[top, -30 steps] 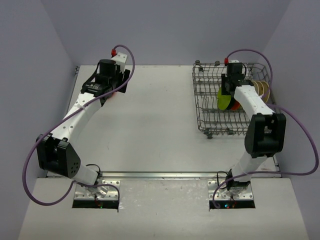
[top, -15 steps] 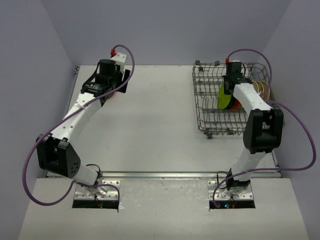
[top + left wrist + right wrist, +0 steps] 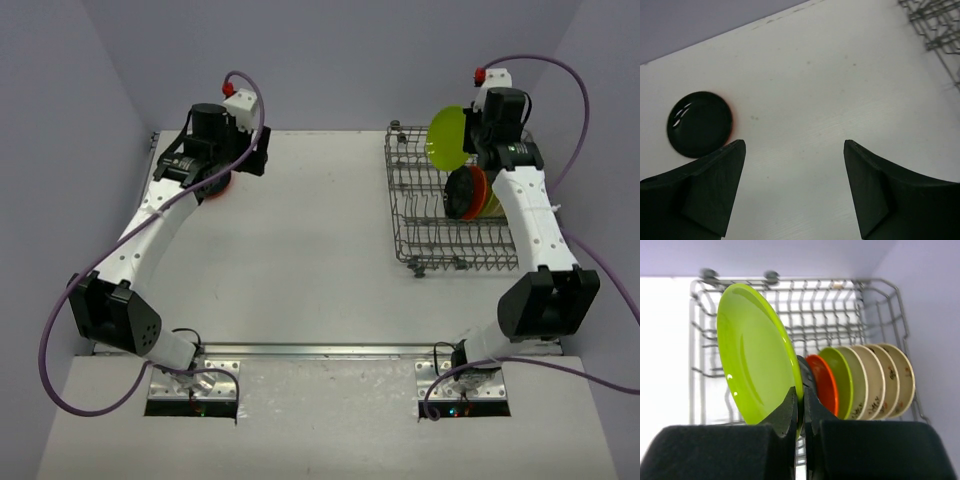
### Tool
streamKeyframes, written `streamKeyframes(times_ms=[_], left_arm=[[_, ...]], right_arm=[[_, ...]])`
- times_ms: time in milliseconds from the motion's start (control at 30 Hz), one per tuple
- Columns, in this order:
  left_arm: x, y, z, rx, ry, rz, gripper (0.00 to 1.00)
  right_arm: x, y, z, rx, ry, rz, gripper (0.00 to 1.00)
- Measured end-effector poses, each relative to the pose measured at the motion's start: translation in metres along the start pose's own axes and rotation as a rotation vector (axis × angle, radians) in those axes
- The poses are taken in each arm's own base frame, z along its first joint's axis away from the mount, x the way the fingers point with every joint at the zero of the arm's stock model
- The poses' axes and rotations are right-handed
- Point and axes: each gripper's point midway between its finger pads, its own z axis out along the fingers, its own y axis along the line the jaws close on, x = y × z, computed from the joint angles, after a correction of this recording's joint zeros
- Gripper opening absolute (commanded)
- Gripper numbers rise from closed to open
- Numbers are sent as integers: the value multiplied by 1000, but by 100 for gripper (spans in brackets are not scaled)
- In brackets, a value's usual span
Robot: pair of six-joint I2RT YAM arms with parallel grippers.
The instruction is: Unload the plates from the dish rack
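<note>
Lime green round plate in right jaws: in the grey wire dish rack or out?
Out. Right jaws hold the lime green plate by its rim, clear above the dish rack.

Bright, even light; small glints on lime plate (image 3: 757, 352).

Lime-green plate (image 3: 757, 355); orange plate (image 3: 824, 382); beige plates (image 3: 892, 375) with small dark motifs; grey dish rack (image 3: 830, 315); dark plate (image 3: 700, 123), reddish edge; white table (image 3: 815, 90).
</note>
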Motion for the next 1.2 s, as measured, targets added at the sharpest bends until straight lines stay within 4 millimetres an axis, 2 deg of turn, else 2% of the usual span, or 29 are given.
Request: streamKeyframes(times_ms=[67, 167, 233, 400, 500, 600, 700, 767, 900, 967, 1000, 1033, 1100, 1133, 1200], left_arm=[[-6, -22, -5, 119, -23, -22, 76], [-13, -55, -15, 297, -42, -65, 75], [-14, -75, -21, 400, -39, -89, 75], [-12, -125, -36, 583, -19, -93, 75], [-6, -147, -39, 654, 7, -97, 74], [4, -155, -32, 678, 47, -117, 70], [17, -157, -22, 680, 91, -137, 62], [25, -157, -17, 681, 115, -147, 52], [32, -160, -13, 694, 141, -160, 21], [33, -162, -14, 705, 146, -164, 9], [33, -162, -15, 710, 147, -166, 2], [33, -163, -15, 714, 149, -172, 0], [32, -164, -17, 727, 147, -175, 0], [32, -163, -17, 725, 145, -174, 0], [34, -156, -13, 698, 150, -174, 0]], right_arm=[[-13, 15, -17, -102, -39, 23, 0], [-16, 51, -37, -293, -60, 48, 0], [-5, 82, -50, -429, -42, 64, 0], [45, 168, -87, -722, 81, 46, 0], [63, 205, -109, -850, 135, 39, 0], [62, 222, -125, -933, 146, 58, 0], [56, 226, -134, -973, 135, 76, 0], [53, 227, -140, -996, 126, 85, 0], [49, 230, -146, -1033, 121, 99, 0], [48, 231, -147, -1040, 118, 105, 1], [47, 231, -147, -1039, 118, 106, 7], [48, 230, -146, -1032, 119, 106, 17], [48, 228, -143, -1018, 122, 110, 61], [48, 228, -142, -1011, 126, 118, 76], [48, 225, -138, -990, 130, 134, 95]])
